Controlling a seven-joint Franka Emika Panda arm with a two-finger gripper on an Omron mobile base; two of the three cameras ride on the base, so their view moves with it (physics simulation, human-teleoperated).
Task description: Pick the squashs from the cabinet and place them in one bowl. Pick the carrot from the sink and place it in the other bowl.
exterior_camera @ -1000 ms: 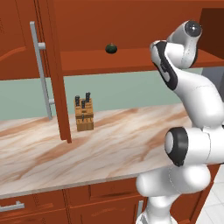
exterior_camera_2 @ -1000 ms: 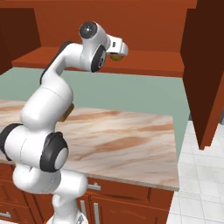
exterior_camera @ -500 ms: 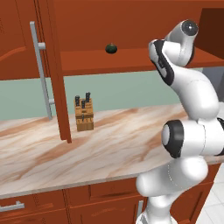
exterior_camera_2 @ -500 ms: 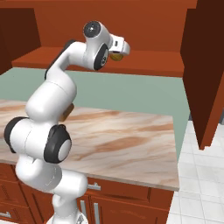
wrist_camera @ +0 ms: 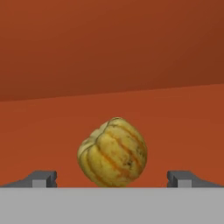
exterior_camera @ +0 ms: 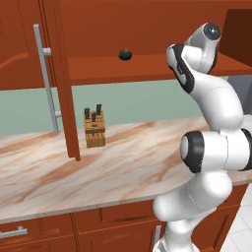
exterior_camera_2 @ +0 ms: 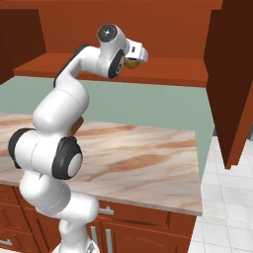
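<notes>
Closer we pushed into the cabinet [exterior_camera: 142,29] — gripper [wrist_camera: 112,179] fingers spread wide, flanking a yellow-orange squash [wrist_camera: 113,152] — nothing gripped.

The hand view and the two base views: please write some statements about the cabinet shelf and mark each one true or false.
1. A yellow-orange ribbed squash sits between the open pincer fingertips. True.
2. The pincer is shut on the squash. False: the jaws stand wide, apart from it.
3. A small dark green round squash lies on the red-brown wooden cabinet shelf. True.
4. The wooden knife block stands on the shelf. False: it stands on the marble counter.
</notes>
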